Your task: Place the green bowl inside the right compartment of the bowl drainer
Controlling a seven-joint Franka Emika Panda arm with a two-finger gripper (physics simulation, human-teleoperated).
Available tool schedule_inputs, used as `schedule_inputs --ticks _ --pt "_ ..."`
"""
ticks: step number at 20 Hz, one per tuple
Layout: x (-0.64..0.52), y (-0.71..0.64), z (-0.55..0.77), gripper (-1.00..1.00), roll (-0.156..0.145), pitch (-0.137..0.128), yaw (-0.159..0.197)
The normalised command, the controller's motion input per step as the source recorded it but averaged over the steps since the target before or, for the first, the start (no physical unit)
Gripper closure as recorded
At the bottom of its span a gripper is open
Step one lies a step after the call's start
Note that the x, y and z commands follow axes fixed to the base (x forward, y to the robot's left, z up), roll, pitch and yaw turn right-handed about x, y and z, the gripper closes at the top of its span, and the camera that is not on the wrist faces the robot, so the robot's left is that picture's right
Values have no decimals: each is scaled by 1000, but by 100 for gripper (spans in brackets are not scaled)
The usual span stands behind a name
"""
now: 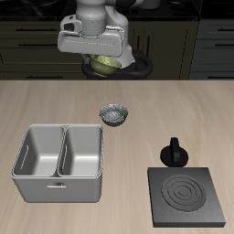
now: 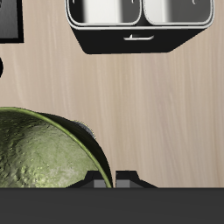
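Observation:
My gripper (image 1: 104,62) hangs high above the back of the table, shut on the rim of the green bowl (image 1: 103,65). In the wrist view the green bowl (image 2: 42,156) fills the space beside the gripper (image 2: 112,181), its olive, mottled surface toward the camera. The bowl drainer (image 1: 59,188) stands near the table's front edge, well below and forward of the bowl. Its right compartment (image 1: 38,152) holds nothing, and neither does the other well. In the wrist view the bowl drainer (image 2: 131,40) lies far off, with the right compartment (image 2: 179,9) partly in frame.
A grey-blue patterned bowl (image 1: 114,113) sits on the table between the gripper and the drainer. A black square stove plate (image 1: 187,196) lies at the front, with a black knobbed piece (image 1: 174,153) just behind it. Dark cabinets line the background.

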Motion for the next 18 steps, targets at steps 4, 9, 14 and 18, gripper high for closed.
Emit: schedule_inputs --ticks 4,9,14,18 --pt "178 -251 71 100 23 5 55" --pt "155 -361 128 100 25 -25 30" --pt "104 -514 130 100 -59 -14 3" --pt "73 -450 47 100 -50 -3 11"
